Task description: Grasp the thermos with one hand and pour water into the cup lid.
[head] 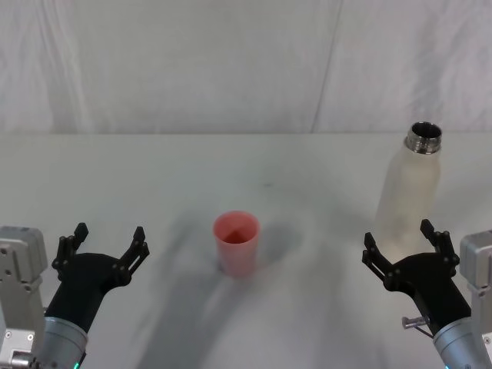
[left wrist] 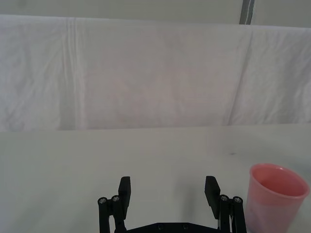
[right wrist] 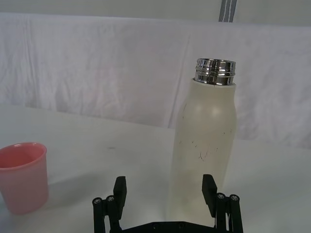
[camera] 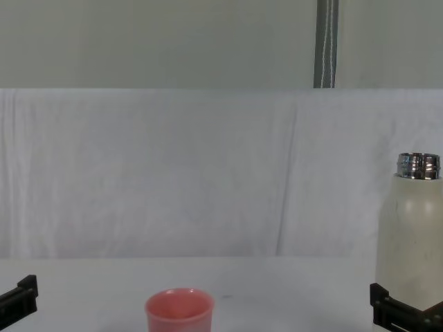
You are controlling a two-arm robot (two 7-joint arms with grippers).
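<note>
The thermos [head: 410,189] stands upright and uncapped at the right of the table, a cream-white bottle with a shiny steel neck; it also shows as the thermos [right wrist: 205,145] and the thermos [camera: 411,238]. The cup lid [head: 237,241], a small salmon-pink cup, sits upright near the table's middle, also seen as the cup lid [left wrist: 274,198] and the cup lid [right wrist: 23,177]. My right gripper [head: 403,243] is open just in front of the thermos, not touching it. My left gripper [head: 108,239] is open at the left, well apart from the cup lid, with nothing between its fingers.
The white table [head: 154,177] runs back to a white cloth backdrop [head: 231,61]. A grey vertical pole [camera: 326,43] stands behind the backdrop. Bare tabletop lies between the cup lid and the thermos.
</note>
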